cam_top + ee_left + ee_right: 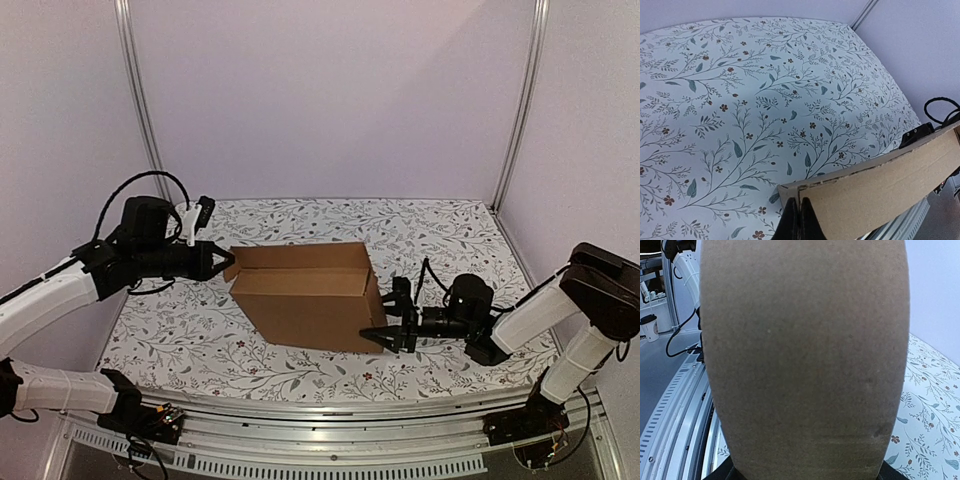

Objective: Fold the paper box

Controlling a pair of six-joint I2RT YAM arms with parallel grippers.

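The paper box (310, 300) is brown cardboard, standing partly folded at the table's middle with its top open. My left gripper (228, 262) is at the box's left end. In the left wrist view its fingers (800, 200) are pressed together on a thin cardboard edge of the box (890, 185). My right gripper (385, 315) is open at the box's right end, one finger at each side of that end. In the right wrist view the cardboard (805, 355) fills the frame between the spread fingers (722, 472), and the gripper's middle (805, 472) is against it.
The floral tablecloth (450, 240) covers the table. Lilac walls with metal posts (140, 100) enclose the back and sides. A metal rail (350, 455) runs along the near edge by the arm bases. The right arm's cable (430, 270) loops just right of the box.
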